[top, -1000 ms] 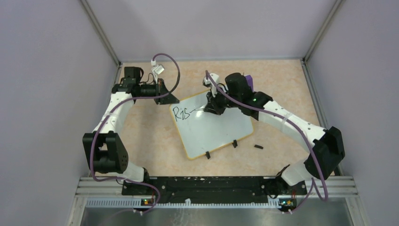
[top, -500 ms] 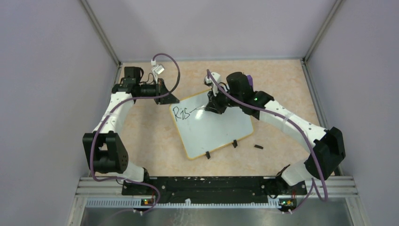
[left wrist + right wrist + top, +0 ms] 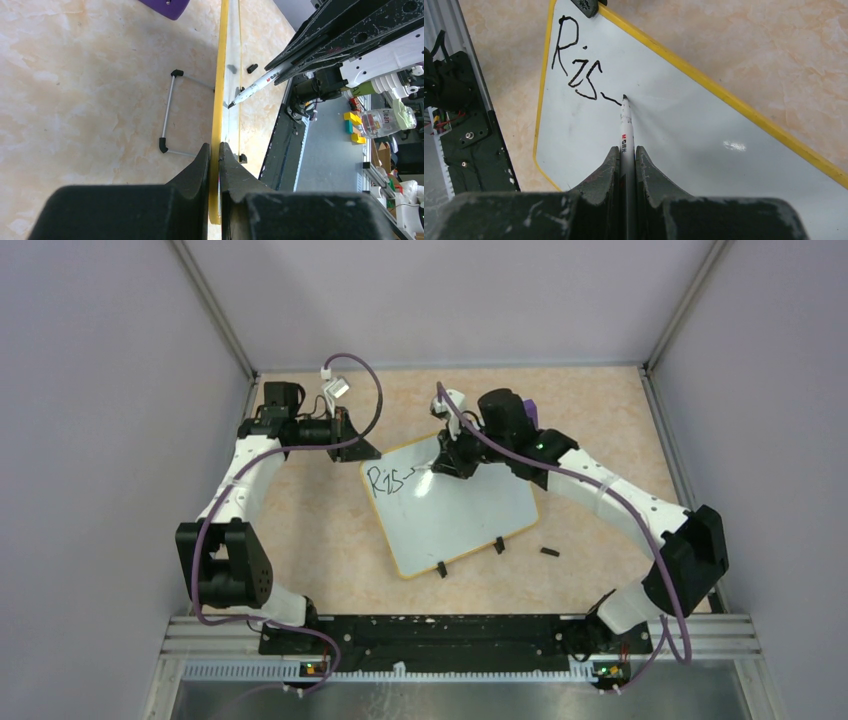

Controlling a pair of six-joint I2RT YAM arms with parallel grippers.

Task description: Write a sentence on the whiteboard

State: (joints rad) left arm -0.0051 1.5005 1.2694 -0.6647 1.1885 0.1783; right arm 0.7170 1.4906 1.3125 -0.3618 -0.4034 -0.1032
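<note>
Yellow-rimmed whiteboard [image 3: 704, 150] (blank beyond marker [image 3: 626, 125])

We count one whiteboard [image 3: 455, 520], and on its near edge two black clip feet [image 3: 441, 569]. Of the sentence [image 3: 574, 65] we count three black letters, "Ris", and one short stroke after them. We see one marker pen [image 3: 626, 125] in the right gripper and one small black cap [image 3: 547, 552] lying on the table [image 3: 330, 540]. We count one purple block [image 3: 167, 4] and one wire stand [image 3: 170, 112] with two black-tipped corners behind the board. We count two arms, the left arm [image 3: 240, 480] and the right arm [image 3: 610, 500]. They carry two grippers, the left gripper [image 3: 214, 147] and the right gripper [image 3: 626, 150], and two purple cables [image 3: 365, 380], one along each arm.
</note>
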